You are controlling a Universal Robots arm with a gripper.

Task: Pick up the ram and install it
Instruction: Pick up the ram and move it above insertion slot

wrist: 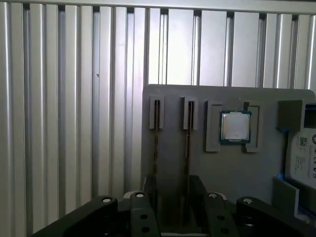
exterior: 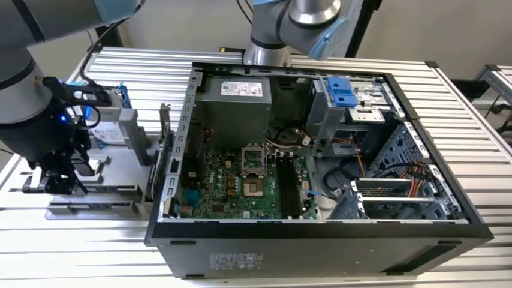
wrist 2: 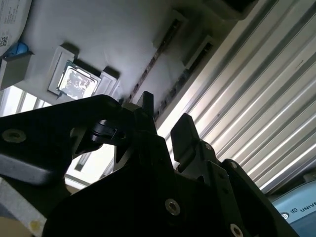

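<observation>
hovering over the grey tray [wrist: 173, 98] on the slatted table [wrist: 74, 98], the gripper [wrist: 174, 197] has its two black fingers [wrist: 198, 190] spread apart with the upright ram sticks showing between them, but it grips nothing. the ram [wrist: 189, 140] stands on its long edge in a narrow slot of that tray, thin edge up and flat faces upright. its long axis runs parallel to the table's slats, from near the fingertips away toward the tray's far rim. a like stick [wrist: 156, 140] sits in the neighbouring slot, parallel and just beside it; i cannot tell which of the two the fingers line up with. the square processor [wrist: 235, 126] lies flat in its own recess beside the slots, with the hard drive [wrist: 303, 158] beyond it. in the exterior view the gripper [exterior: 57, 180] hangs at that view's left, apart from the open computer case [exterior: 320, 240].
</observation>
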